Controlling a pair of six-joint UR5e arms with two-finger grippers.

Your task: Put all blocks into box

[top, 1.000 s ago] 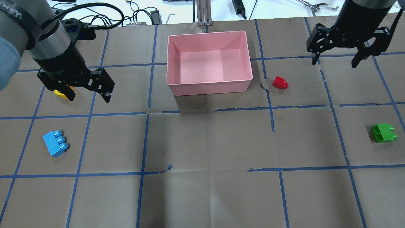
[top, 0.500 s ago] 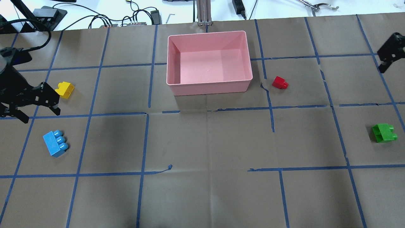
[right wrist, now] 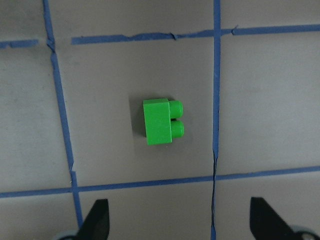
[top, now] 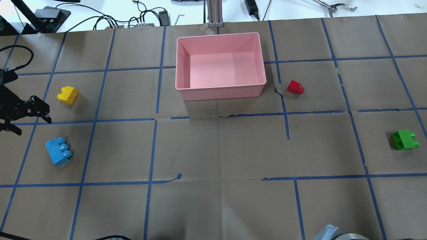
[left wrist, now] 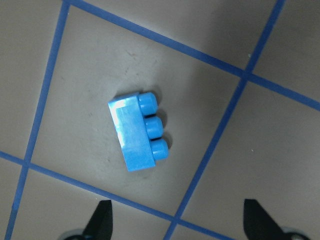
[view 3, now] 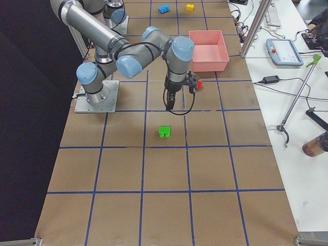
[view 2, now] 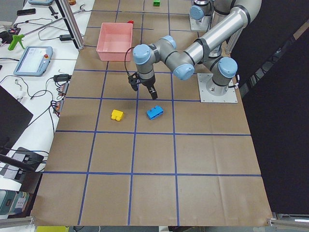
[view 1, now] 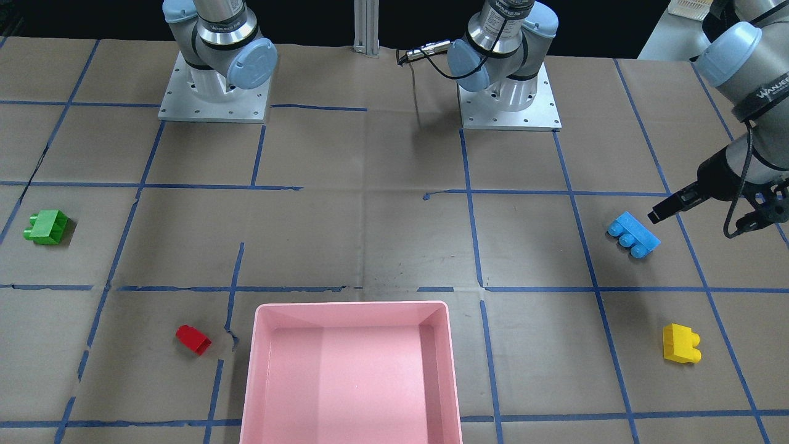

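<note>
The pink box (top: 220,93) stands empty at the table's far middle. The yellow block (top: 67,94) and light blue block (top: 58,151) lie at the left. The red block (top: 295,87) lies just right of the box and the green block (top: 405,140) lies far right. My left gripper (top: 30,125) is open and empty at the left edge, above and beside the blue block (left wrist: 140,132). My right gripper (right wrist: 180,210) is open and empty above the green block (right wrist: 162,121). It is out of the overhead view and shows in the exterior right view (view 3: 170,102).
Brown paper with a blue tape grid covers the table. Cables and tools lie past the far edge (top: 143,20). A metal post (top: 215,13) stands behind the box. The two arm bases (view 1: 212,92) sit on the robot's side.
Both arms have swung outward from beside the box. The left gripper moved from over the yellow block to the left edge near the blue block. The right gripper left the overhead view.
</note>
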